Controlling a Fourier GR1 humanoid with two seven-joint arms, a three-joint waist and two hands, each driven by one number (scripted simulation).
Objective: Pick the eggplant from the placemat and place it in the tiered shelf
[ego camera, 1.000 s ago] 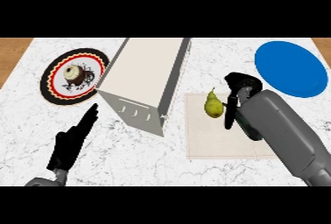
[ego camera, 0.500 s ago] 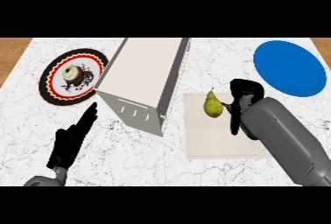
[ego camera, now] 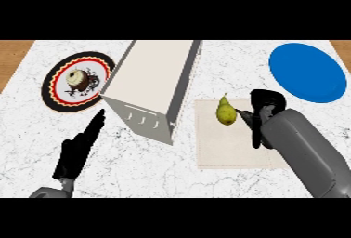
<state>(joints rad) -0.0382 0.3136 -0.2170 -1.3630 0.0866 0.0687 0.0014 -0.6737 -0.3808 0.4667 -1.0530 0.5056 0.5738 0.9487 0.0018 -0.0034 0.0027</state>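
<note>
A yellow-green, pear-shaped fruit [ego camera: 225,112] stands on the pale placemat [ego camera: 230,151], near its far edge. My right hand [ego camera: 264,108] is just right of the fruit. Its thumb points toward the fruit, and its fingers [ego camera: 256,135] hang straight down over the mat, not curled round anything. The tiered shelf [ego camera: 152,81] is a long cream box lying at a slant left of the mat, with its slotted end facing me. My left hand [ego camera: 77,151] rests open at the lower left with its fingers straight, pointing up toward the shelf.
A blue plate [ego camera: 307,72] lies at the far right, beyond my right hand. At the far left, a black, red and white patterned plate [ego camera: 56,88] holds a small brown and white item [ego camera: 77,80]. The wooden counter edge shows at the far left corner.
My right hand has come slightly nearer me and farther to the right, its fingers now hanging lower over the mat. The fruit and my left hand have not moved.
</note>
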